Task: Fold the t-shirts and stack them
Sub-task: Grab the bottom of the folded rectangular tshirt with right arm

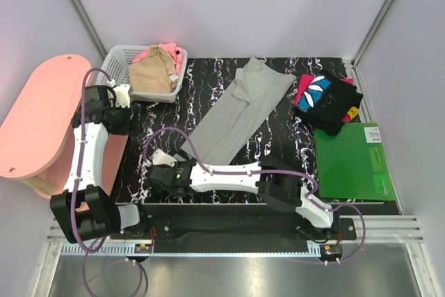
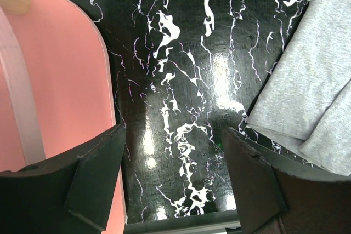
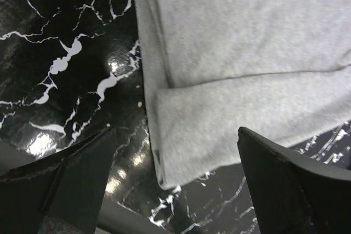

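A large light-grey t-shirt (image 1: 240,109) lies folded into a long strip across the middle of the black marble mat. My right gripper (image 3: 175,131) hovers open over its near corner (image 3: 192,141), with nothing gripped; from above it sits low at the mat's near left (image 1: 157,161). My left gripper (image 2: 174,130) is open and empty over bare mat beside the pink table, at the left in the top view (image 1: 115,97). The grey shirt's edge (image 2: 312,80) shows to its right. A black printed t-shirt (image 1: 323,99) lies folded at the back right. A tan t-shirt (image 1: 153,74) and a pink one (image 1: 170,52) sit in the basket.
A white lattice basket (image 1: 117,57) stands at the back left. A pink oval table (image 1: 42,123) lies left of the mat and borders my left gripper (image 2: 60,97). A flat green board (image 1: 353,161) lies at the near right. Grey walls enclose the back and sides.
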Controlling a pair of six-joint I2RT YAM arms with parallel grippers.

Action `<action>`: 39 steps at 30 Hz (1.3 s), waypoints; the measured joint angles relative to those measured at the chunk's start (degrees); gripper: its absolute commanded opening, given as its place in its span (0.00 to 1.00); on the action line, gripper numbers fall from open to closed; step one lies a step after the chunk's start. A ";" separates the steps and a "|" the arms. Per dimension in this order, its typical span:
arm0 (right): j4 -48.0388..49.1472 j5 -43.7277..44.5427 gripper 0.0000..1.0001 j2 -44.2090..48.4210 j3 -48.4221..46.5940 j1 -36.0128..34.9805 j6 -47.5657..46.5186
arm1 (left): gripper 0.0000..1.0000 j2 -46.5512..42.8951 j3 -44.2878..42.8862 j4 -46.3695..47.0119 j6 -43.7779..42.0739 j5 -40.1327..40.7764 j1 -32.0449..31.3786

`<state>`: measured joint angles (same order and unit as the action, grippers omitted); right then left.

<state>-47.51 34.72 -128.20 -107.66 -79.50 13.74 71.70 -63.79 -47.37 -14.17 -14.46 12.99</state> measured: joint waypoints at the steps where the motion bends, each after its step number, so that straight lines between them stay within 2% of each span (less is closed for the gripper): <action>1: 0.13 -0.22 1.00 -1.01 -0.44 0.02 -0.04 | 0.75 0.57 -0.26 0.04 -0.02 -0.15 0.22; 7: 0.15 -2.82 0.97 -3.26 -0.90 0.94 0.24 | 0.75 1.79 -0.81 0.61 -0.63 -0.87 0.87; 12: 0.59 -5.62 0.90 -3.26 -1.09 4.92 1.29 | 0.75 1.79 -0.90 0.68 -1.09 -1.42 1.55; 19: 1.49 -7.87 0.88 -3.98 -1.09 9.29 1.60 | 0.75 1.81 -0.90 0.74 -1.88 -1.81 2.08; 39: 0.81 -11.93 0.89 -4.72 -3.34 3.58 1.09 | 0.72 2.67 -1.09 0.76 -2.54 -3.26 2.08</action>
<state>-46.70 22.79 -132.92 -111.00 -75.92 14.83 74.37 -64.88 -46.61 -16.71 -17.72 15.07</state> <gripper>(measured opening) 0.891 0.729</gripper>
